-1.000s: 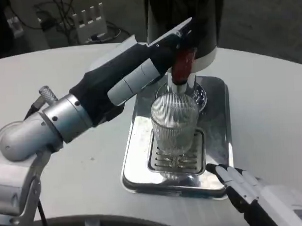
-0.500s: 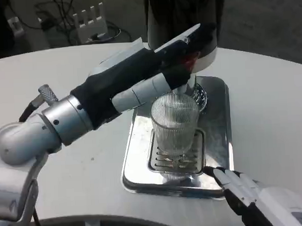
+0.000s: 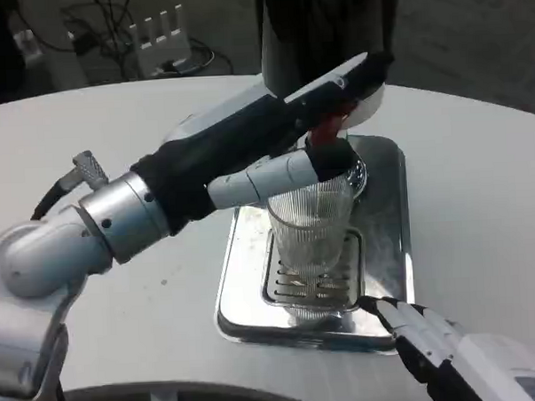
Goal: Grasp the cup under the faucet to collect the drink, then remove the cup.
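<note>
A ribbed clear cup [image 3: 310, 223] stands upright on the slotted grate [image 3: 314, 283] of a shiny metal drip tray [image 3: 386, 240], right under the faucet of a tall dark dispenser [image 3: 327, 29] at the far side of the white table [image 3: 480, 191]. The cup is toward the near half of the tray, and neither hand holds it.

The left hand [image 3: 313, 123] reaches in from the left, up over the cup's rim, with its long fingers stretched toward the dispenser's red tap handle [image 3: 334, 126]. One white and black finger [image 3: 280, 173] lies across just above the cup, and the upper fingers lie along the base of the dispenser. It looks as if the fingers bracket the handle, but from here I cannot tell whether they actually squeeze it.

The right hand [image 3: 429, 335] hovers near the near right corner of the tray, its fingers straight and close together, tips well above the tray, holding nothing.

Behind the table, a white power strip [image 3: 158, 36] and cables lie on the floor.
</note>
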Robot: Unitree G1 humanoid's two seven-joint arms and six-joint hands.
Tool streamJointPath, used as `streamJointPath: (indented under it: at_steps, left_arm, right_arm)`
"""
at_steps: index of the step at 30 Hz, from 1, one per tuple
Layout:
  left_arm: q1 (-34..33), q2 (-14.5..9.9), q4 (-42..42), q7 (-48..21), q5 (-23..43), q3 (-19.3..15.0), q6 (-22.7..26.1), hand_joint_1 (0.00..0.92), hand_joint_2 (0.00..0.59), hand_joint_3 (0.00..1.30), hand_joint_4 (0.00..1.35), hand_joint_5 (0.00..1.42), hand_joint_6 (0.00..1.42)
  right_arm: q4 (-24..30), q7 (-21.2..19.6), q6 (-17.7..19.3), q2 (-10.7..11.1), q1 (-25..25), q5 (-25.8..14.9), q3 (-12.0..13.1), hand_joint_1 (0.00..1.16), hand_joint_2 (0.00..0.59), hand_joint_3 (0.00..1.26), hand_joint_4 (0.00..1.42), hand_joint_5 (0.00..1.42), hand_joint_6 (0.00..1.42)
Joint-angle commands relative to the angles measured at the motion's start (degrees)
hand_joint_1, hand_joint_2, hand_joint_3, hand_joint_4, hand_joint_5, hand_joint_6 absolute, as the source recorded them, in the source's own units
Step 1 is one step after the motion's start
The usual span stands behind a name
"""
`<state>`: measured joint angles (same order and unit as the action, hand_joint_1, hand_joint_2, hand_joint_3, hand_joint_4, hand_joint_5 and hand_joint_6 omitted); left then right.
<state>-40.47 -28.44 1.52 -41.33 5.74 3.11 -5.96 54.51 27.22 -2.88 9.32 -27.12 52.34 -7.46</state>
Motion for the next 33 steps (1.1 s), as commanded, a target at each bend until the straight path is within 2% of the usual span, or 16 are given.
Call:
streamJointPath:
  at_steps: [1,3,6,8,15,18,21,23,26,29,31,33]
  left_arm:
    - [1.48,-0.77,1.33,-0.58,-2.11,1.72,-1.03,0.0,0.004,0.0,0.0,0.0,0.0]
    - [1.73,-0.84,1.77,-0.48,-2.6,1.89,-1.08,0.0,0.004,0.0,0.0,0.0,0.0]
    - [1.99,-0.93,2.18,-0.28,-2.94,1.89,-0.97,0.0,0.003,0.0,0.0,0.0,0.0]
    - [2.08,-1.17,2.47,-0.24,-3.32,1.97,-0.97,0.0,0.003,0.0,0.0,0.0,0.0]
    - [2.37,-1.46,3.32,-0.23,-4.66,2.34,-1.04,0.0,0.0,0.0,0.0,0.0,0.0]
    - [2.53,-1.44,3.28,0.02,-4.85,2.34,-1.03,0.0,0.0,0.0,0.0,0.0,0.0]
    - [2.68,-1.45,3.16,0.3,-4.81,2.27,-1.05,0.0,0.0,0.0,0.0,0.0,0.0]
    - [2.9,-1.39,3.13,0.52,-4.76,2.29,-1.12,0.0,0.0,0.0,0.0,0.0,0.0]
    - [3.28,-1.3,3.15,0.78,-4.71,2.48,-1.11,0.0,0.001,0.0,0.0,0.0,0.0]
    - [3.34,-1.29,3.14,1.02,-4.83,2.57,-1.2,0.0,0.001,0.0,0.0,0.0,0.0]
    - [3.36,-1.35,3.07,1.18,-4.9,2.57,-1.25,0.0,0.001,0.0,0.0,0.0,0.0]
    - [3.38,-1.44,2.94,1.35,-4.96,2.56,-1.36,0.0,0.001,0.0,0.0,0.0,0.0]
  right_arm:
    - [1.04,-0.25,-0.49,-0.33,-0.56,-0.54,0.16,0.44,0.446,0.03,0.0,0.0,0.0]
    - [0.81,-1.09,-0.44,-0.88,-0.62,-1.29,0.09,0.44,0.446,0.03,0.0,0.0,0.0]
    - [-0.29,-3.28,0.57,-1.44,-0.29,-0.16,-0.5,0.44,0.449,0.03,0.0,0.0,0.0]
    - [-0.99,-3.67,0.28,-1.62,0.2,0.44,-0.86,0.49,0.45,0.03,0.0,0.0,0.0]
    - [-1.91,-4.4,-0.9,-3.0,1.37,0.26,-1.03,0.52,0.418,0.03,0.0,0.0,0.0]
    - [-5.26,-7.36,-0.71,-4.38,1.85,-4.49,-0.35,0.53,0.413,0.02,0.0,0.0,0.0]
    - [-11.51,-14.26,2.14,-6.03,3.61,-11.04,0.42,0.58,0.334,0.0,0.0,0.0,0.0]
    - [-13.83,-17.69,3.29,-6.52,4.64,-13.74,0.3,0.63,0.309,0.0,0.0,0.0,0.0]
    - [-18.75,-22.5,2.61,-10.25,8.13,-19.91,0.72,0.74,0.238,0.0,0.0,0.0,0.05]
    - [-21.5,-25.22,2.07,-12.16,10.48,-22.65,0.4,0.78,0.212,0.0,0.0,0.0,0.06]
    - [-23.17,-26.6,2.35,-12.3,12.19,-22.85,-0.39,0.82,0.179,0.0,0.0,0.01,0.08]
    - [-25.24,-27.4,1.91,-12.82,13.68,-23.84,-1.13,0.82,0.176,0.0,0.0,0.01,0.08]
